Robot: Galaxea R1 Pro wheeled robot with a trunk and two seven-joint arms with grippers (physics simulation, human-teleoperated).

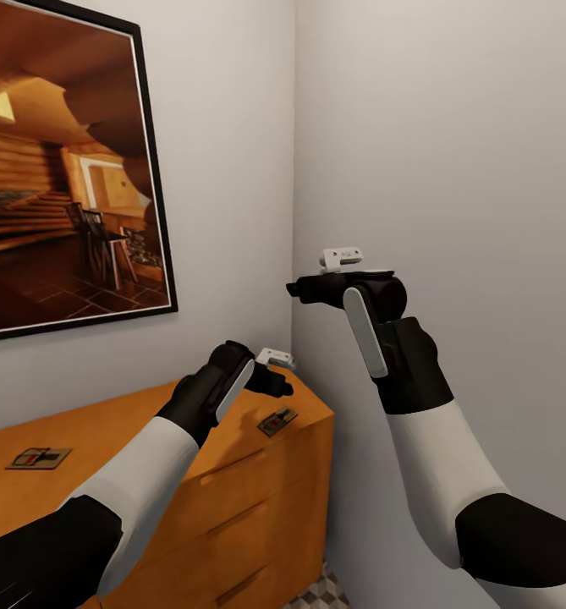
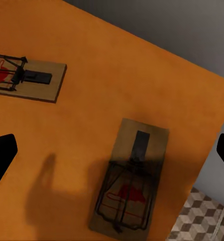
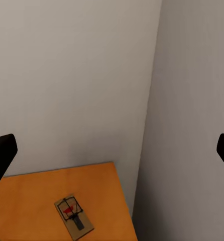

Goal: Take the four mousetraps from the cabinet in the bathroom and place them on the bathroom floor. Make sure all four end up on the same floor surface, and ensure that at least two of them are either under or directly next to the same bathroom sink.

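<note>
The orange-brown cabinet (image 1: 147, 414) stands against the wall in the room's corner. On its top lie two mousetraps in the head view, one near the right end (image 1: 277, 420) and one at the left (image 1: 39, 458). My left gripper (image 1: 276, 386) hangs open above the right end. Its wrist view looks down on a mousetrap (image 2: 129, 175) between the spread fingers (image 2: 1, 156) and another trap (image 2: 27, 78) farther off. My right gripper (image 1: 296, 289) is raised beside the corner wall, open and holding nothing. Its wrist view shows a trap (image 3: 73, 216) on the cabinet top (image 3: 36, 201) below.
A large black-framed picture (image 1: 63, 169) hangs on the wall above the cabinet. The wall corner (image 1: 293, 186) is close behind both grippers. Drawer fronts with recessed grip slots face me. A patch of cube-patterned floor (image 1: 321, 592) shows right of the cabinet.
</note>
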